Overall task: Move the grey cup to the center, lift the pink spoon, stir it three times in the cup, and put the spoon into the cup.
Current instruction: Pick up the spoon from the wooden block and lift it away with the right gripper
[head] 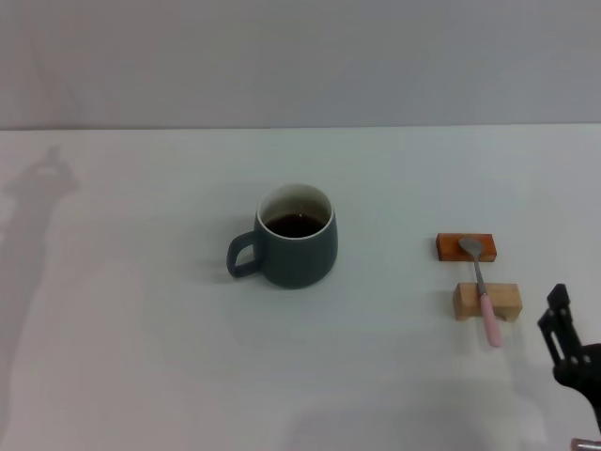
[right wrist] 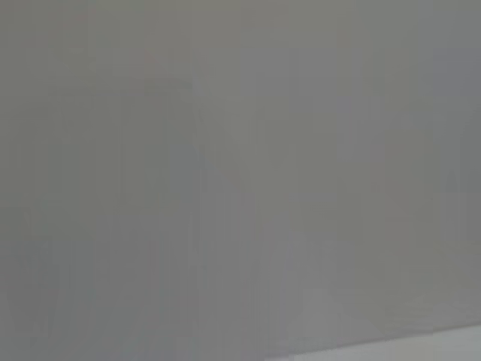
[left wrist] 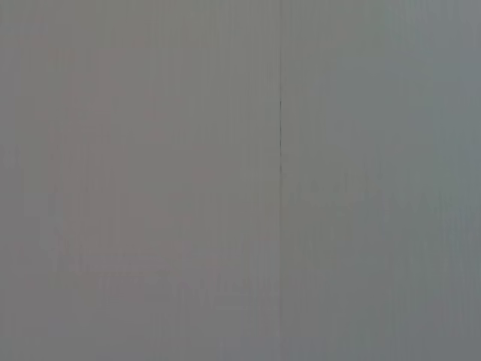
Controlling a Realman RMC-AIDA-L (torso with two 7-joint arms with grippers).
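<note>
one black right gripper (head: 568, 343) waits nearest, holding nothing (open or shut, i cannot tell). just past it the pink spoon (head: 482, 287) lies across two wooden blocks (head: 486, 300), handle toward it. farther left sits the grey cup (head: 295, 236).

A small reddish-brown wooden block (head: 466, 246) and a pale natural-wood block (head: 486, 300) lie close together on the plain white tabletop (head: 141, 357), the pale one nearer the gripper's side, the reddish one beyond it.

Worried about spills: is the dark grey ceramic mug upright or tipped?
Upright: the dark grey ceramic mug stands on its base, rim up, dark liquid level inside.
</note>
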